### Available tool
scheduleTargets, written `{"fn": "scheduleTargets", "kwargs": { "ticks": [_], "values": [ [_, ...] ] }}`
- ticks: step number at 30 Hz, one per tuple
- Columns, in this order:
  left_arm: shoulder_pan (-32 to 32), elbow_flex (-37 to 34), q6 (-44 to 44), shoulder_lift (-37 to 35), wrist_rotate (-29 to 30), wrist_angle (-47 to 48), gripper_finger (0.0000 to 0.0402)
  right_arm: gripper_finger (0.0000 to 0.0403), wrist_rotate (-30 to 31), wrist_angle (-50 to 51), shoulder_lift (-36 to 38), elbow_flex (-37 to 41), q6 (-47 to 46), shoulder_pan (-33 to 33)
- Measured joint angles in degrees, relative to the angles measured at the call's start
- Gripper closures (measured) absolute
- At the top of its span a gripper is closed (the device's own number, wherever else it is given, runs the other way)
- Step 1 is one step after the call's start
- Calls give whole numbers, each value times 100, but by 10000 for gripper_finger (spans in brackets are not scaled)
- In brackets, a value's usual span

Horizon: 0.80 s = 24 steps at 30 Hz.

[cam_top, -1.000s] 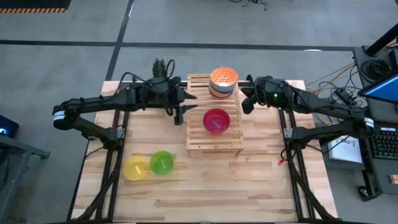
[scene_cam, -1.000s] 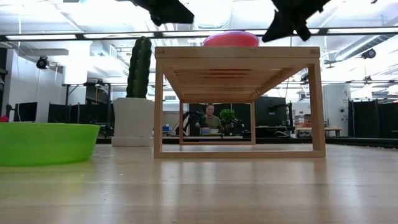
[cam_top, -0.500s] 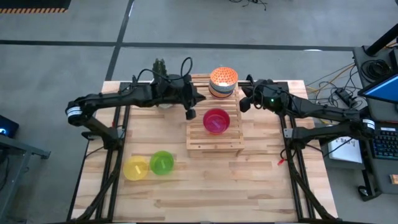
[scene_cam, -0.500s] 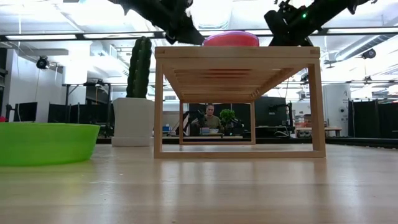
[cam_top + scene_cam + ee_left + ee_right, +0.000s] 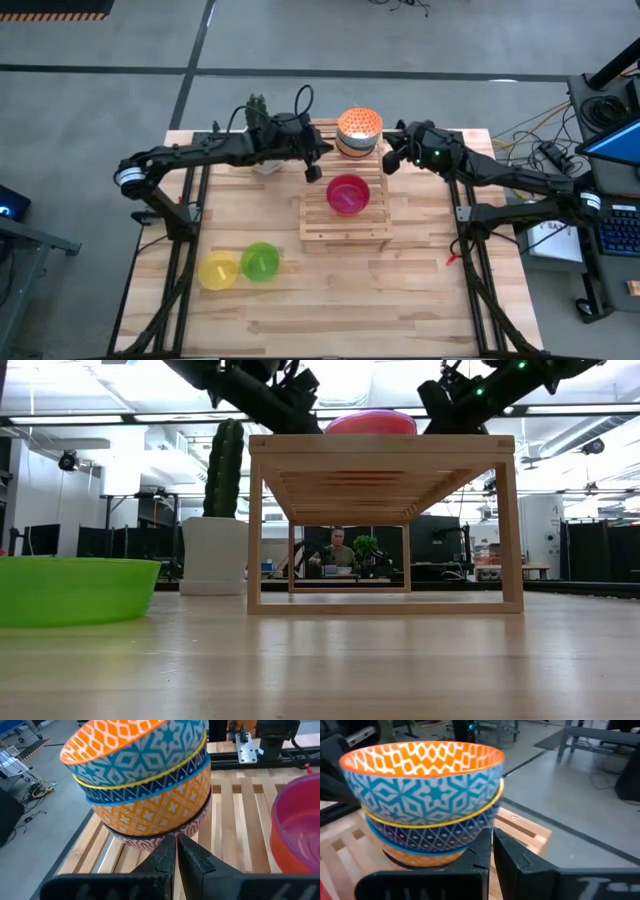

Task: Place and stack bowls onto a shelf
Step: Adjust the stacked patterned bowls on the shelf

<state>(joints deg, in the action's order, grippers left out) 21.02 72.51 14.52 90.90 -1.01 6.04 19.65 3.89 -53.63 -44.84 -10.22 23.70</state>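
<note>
A stack of several patterned bowls (image 5: 359,130), topped by a teal one with an orange lattice inside (image 5: 427,780), stands on the far end of the wooden slatted shelf (image 5: 345,232). A purple bowl nested in a red-orange one (image 5: 347,193) sits mid-shelf. Yellow (image 5: 217,270) and green (image 5: 260,261) bowls rest on the table at the near left. My left gripper (image 5: 313,172) hangs shut over the shelf's left edge, pointing at the stack's base (image 5: 150,837). My right gripper (image 5: 386,163) is shut just right of the stack. Neither gripper holds anything.
A cactus in a white pot (image 5: 213,555) stands at the far left, partly under my left arm. The table's near half holds only the green bowl (image 5: 75,588) and the yellow one. A person sits far behind the table (image 5: 338,550).
My left gripper has shut and travelled toward the table's right edge, sinking as it came over the shelf's left edge toward the patterned stack. My right gripper has sunk a little and levelled out beside the stack. No bowl has moved.
</note>
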Motion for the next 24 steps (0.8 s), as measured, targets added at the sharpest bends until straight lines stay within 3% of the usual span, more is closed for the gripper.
{"fn": "scheduleTargets", "kwargs": {
  "ticks": [9, 24],
  "values": [
    [0, 11, -1, 105, -5, -46, 401, 394, -356, -223, -423, 2, 38, -2],
    [48, 11, 22, 107, -5, -46, 402, 394, -469, -247, -289, 2, 18, -4]
  ]
}}
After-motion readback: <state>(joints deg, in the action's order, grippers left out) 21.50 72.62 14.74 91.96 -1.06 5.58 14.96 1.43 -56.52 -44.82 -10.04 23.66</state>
